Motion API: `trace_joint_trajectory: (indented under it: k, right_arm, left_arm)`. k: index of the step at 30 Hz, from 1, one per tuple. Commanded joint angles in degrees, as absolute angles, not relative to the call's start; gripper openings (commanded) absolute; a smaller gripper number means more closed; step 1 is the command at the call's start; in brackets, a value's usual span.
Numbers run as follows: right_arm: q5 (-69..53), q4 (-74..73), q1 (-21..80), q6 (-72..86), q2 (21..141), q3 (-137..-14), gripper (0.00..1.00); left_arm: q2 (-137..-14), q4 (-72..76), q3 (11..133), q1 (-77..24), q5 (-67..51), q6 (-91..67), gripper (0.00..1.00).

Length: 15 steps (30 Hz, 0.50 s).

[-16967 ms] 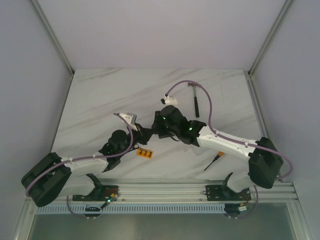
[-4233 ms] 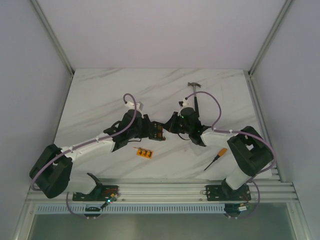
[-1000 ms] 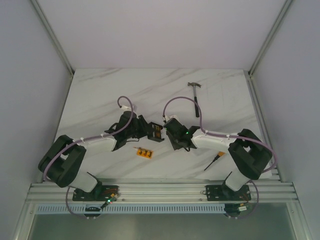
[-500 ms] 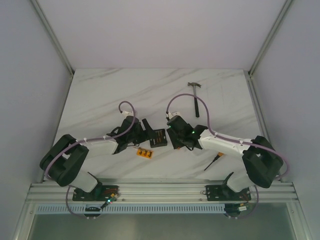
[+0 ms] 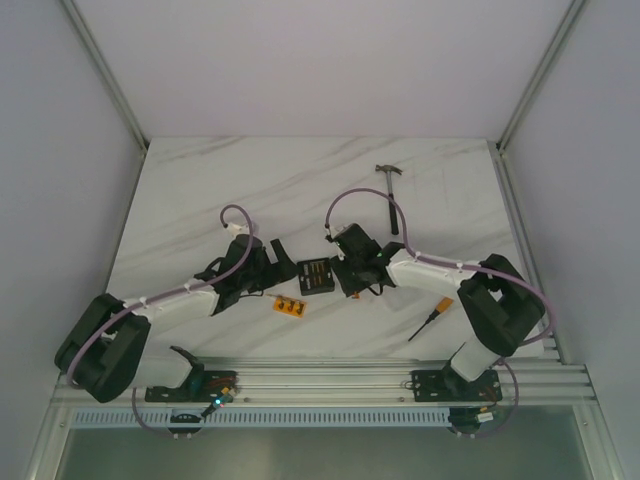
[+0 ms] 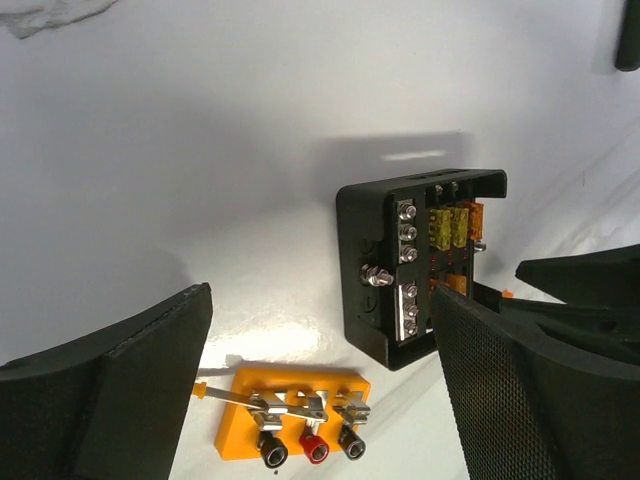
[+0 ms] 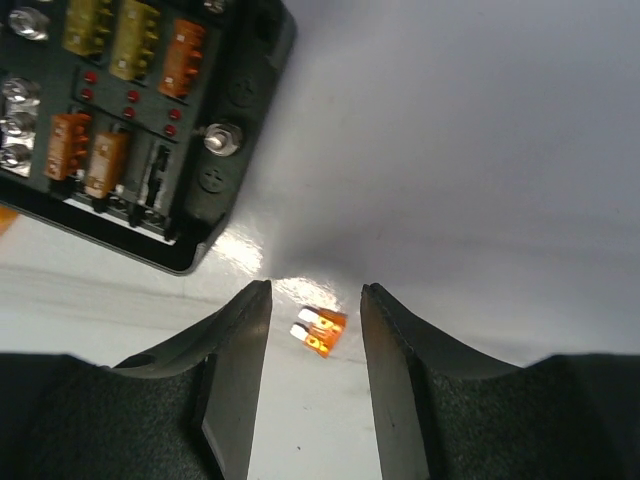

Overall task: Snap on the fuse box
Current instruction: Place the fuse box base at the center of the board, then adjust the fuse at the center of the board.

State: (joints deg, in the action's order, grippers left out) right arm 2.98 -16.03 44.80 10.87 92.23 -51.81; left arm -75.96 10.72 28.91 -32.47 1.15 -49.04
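White marble-look desk (image 5: 200,200) carries everything. L arm's black left fingers (image 6: 130,390) spread wide, holding nothing, just left of centre in top view; in left wrist view they sit lower left & lower right w/ orange terminal block & part of fuse box showing btwn. R arm's black right fingers (image 7: 235,370) part-spread, pinching nothing, tips low over desk at bottom of right wrist view. Steel-headed black-handled hammer (image 5: 392,192) lies well apart, upper right of top view, not involved. Small black square plastic fuse box (image 5: 315,275) sits flat on desk, centre of top view, btwn the two sets of fingers, touched by neither; yellow & orange fuses seated in its top face, one slot looks vacant. Flat orange plastic terminal block (image 6: 292,418) w/ three posts just below-left of box. Tiny loose orange blade fuse (image 7: 320,333) lies on desk btwn right fingers, apart from both, near box corner

Step, as I read it: box free on desk, R arm lined up on blade fuse. Next move needs: close squarely on its body w/o flicking it, lift, blades down, line up w/ vacant slot, press till it snaps; L fingers prob. should brace box vs sliding
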Motion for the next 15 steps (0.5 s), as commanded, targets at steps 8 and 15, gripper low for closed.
trace_joint_trajectory:
  k: [8,15]
  right_arm:
    - [-3.7,-14.5,44.9,12.4,90.5,-47.9,0.47]
    - [-4.1,-16.8,47.0,14.5,85.7,-45.2,0.46]
  left_arm:
    - [-73.8,8.7,28.2,-32.0,0.7,-47.3,1.0]
    - [-73.6,8.6,28.7,-32.0,0.2,-47.1,1.0]
